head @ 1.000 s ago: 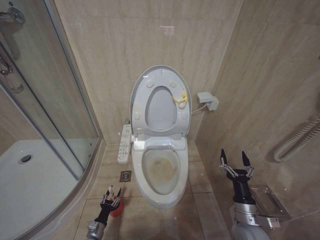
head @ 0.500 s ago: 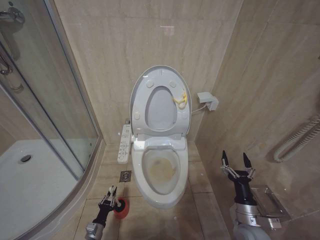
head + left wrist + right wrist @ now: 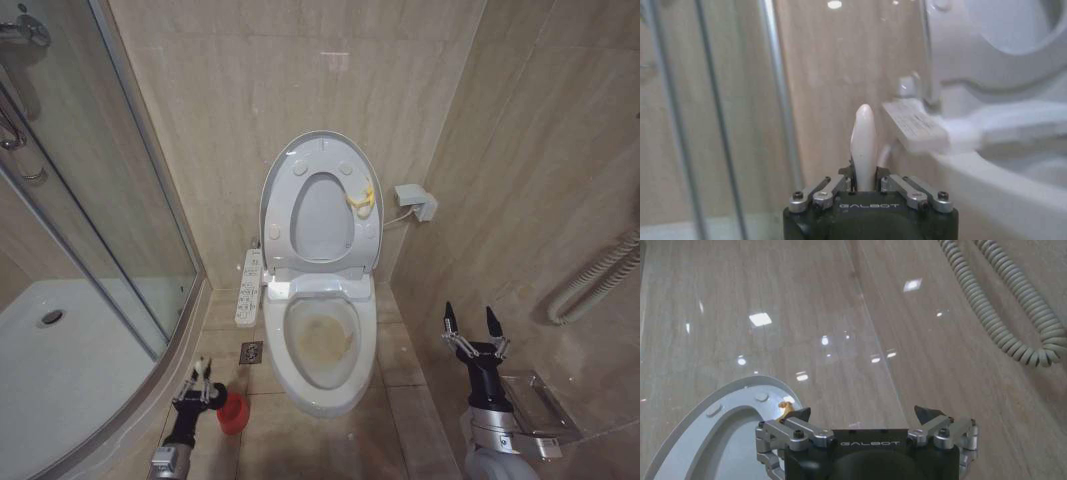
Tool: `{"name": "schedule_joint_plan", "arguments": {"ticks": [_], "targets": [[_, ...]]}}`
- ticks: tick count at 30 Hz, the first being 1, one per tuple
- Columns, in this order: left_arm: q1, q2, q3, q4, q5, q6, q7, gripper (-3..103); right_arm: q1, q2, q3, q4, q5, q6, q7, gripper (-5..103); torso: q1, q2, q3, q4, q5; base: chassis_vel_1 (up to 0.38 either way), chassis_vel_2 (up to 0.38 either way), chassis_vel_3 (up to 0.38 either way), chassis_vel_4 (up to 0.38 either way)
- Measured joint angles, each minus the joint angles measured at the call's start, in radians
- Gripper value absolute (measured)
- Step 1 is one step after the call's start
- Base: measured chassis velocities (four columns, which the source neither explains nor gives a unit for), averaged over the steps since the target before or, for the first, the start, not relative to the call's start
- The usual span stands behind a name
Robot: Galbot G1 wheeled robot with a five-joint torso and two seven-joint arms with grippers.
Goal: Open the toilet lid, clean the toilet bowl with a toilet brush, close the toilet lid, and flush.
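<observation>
Floor gap beside toilet bowl (image 3: 322,352)

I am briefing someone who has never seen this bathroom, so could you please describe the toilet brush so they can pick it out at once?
Start at the toilet bowl, lid raised, then look at the floor towards the glass shower screen. Beside the small red cup, the left gripper is shut on the toilet brush. Its slim white handle is the only thing held.
</observation>
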Motion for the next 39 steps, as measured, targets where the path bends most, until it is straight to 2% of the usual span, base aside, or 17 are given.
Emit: {"name": "schedule_joint_plan", "arguments": {"ticks": [2, 4, 6, 7, 10, 15, 17, 20, 21, 22, 24, 26, 29, 30, 33, 38, 39], "targets": [[0.042, 0.012, 0.003, -0.11, -0.006, 0.055, -0.06, 19, -0.001, -0.001, 0.001, 0.001, 0.005, 0.002, -0.001, 100, 0.0, 0.0, 0.0, 0.0001, -0.0002, 0.0, 0.0, 0.0, 0.0], [0.057, 0.016, 0.003, -0.158, -0.012, 0.08, -0.088, 19, -0.003, -0.001, 0.001, 0.003, 0.006, 0.002, -0.001, 100, 0.0, 0.0, 0.0, 0.0001, -0.0001, 0.0, 0.0, 0.0, 0.0], [0.101, 0.03, 0.006, -0.306, -0.037, 0.162, -0.181, 19, -0.005, 0.0, 0.0, 0.008, 0.008, 0.003, -0.004, 100, 0.0, 0.0, 0.0, -0.0001, -0.0003, 0.0, 0.0, 0.0, 0.0], [0.101, 0.03, 0.006, -0.306, -0.037, 0.162, -0.181, 19, -0.005, 0.0, 0.0, 0.008, 0.008, 0.003, -0.004, 100, 0.0, 0.0, 0.0, -0.0001, -0.0003, 0.0, 0.0, 0.0, 0.0], [0.148, 0.049, 0.002, -0.48, -0.075, 0.264, -0.271, 19, -0.006, 0.007, -0.007, 0.01, 0.008, 0.004, -0.011, 100, 0.0, 0.0, 0.0, 0.0001, 0.0, 0.0, 0.0, 0.0, 0.0], [0.174, 0.073, 0.001, -0.604, -0.12, 0.321, -0.295, 19, -0.008, 0.018, -0.015, 0.01, 0.001, 0.006, -0.021, 100, 0.0, 0.0, 0.0, 0.0002, 0.0, 0.0, 0.0, 0.0, 0.0], [0.175, 0.09, 0.006, -0.657, -0.156, 0.328, -0.29, 19, -0.009, 0.022, -0.02, 0.005, -0.008, 0.008, -0.028, 100, 0.0, 0.0, 0.0, 0.0001, -0.0003, 0.0, 0.0, 0.0, 0.0], [0.129, 0.141, 0.04, -0.712, -0.266, 0.293, -0.193, 19, -0.009, 0.04, -0.032, -0.016, -0.034, 0.017, -0.043, 100, 0.0, 0.0, 0.0, -0.0003, -0.0002, 0.0, 0.0, 0.0, 0.0], [0.129, 0.141, 0.04, -0.712, -0.266, 0.293, -0.193, 19, -0.009, 0.04, -0.032, -0.016, -0.034, 0.017, -0.043, 100, 0.0, 0.0, 0.0, -0.0003, -0.0002, 0.0, 0.0, 0.0, 0.0], [0.105, 0.16, 0.059, -0.714, -0.299, 0.289, -0.161, 19, -0.009, 0.047, -0.035, -0.022, -0.042, 0.017, -0.043, 100, 0.0, 0.0, 0.0, 0.0002, -0.0001, 0.0, 0.0, 0.0, 0.0], [0.082, 0.176, 0.078, -0.714, -0.326, 0.289, -0.139, 19, -0.008, 0.051, -0.037, -0.024, -0.049, 0.017, -0.044, 100, 0.0, 0.0, 0.0, 0.0003, 0.0, 0.0, 0.0, 0.0, 0.0], [0.017, 0.213, 0.127, -0.688, -0.398, 0.281, -0.078, 19, -0.002, 0.062, -0.043, -0.033, -0.07, 0.017, -0.044, 100, 0.0, 0.0, 0.0, -0.0005, -0.0001, 0.0, 0.0, 0.0, 0.0], [-0.068, 0.242, 0.203, -0.616, -0.472, 0.239, -0.02, 19, 0.012, 0.081, -0.054, -0.044, -0.098, 0.014, -0.043, 100, 0.0, 0.0, 0.0, 0.0005, 0.0, 0.0, 0.0, 0.0, 0.0], [-0.068, 0.242, 0.203, -0.616, -0.472, 0.239, -0.02, 19, 0.012, 0.081, -0.054, -0.044, -0.098, 0.014, -0.043, 100, 0.0, 0.0, 0.0, 0.0005, 0.0, 0.0, 0.0, 0.0, 0.0], [-0.156, 0.243, 0.29, -0.529, -0.493, 0.212, 0.005, 19, 0.009, 0.098, -0.055, -0.046, -0.114, 0.013, -0.043, 100, 0.0, 0.0, 0.0, 0.0, -0.0003, 0.0, 0.0, 0.0, 0.0], [-0.329, 0.183, 0.464, -0.34, -0.455, 0.164, 0.024, 19, -0.006, 0.122, -0.048, -0.058, -0.128, 0.024, -0.053, 100, 0.0, 0.0, 0.0, 0.0, 0.0, 0.0, 0.0, 0.0, 0.0], [-0.329, 0.183, 0.464, -0.34, -0.455, 0.164, 0.024, 19, -0.006, 0.122, -0.048, -0.058, -0.128, 0.024, -0.053, 100, 0.0, 0.0, 0.0, 0.0, 0.0, 0.0, 0.0, 0.0, 0.0]]}}
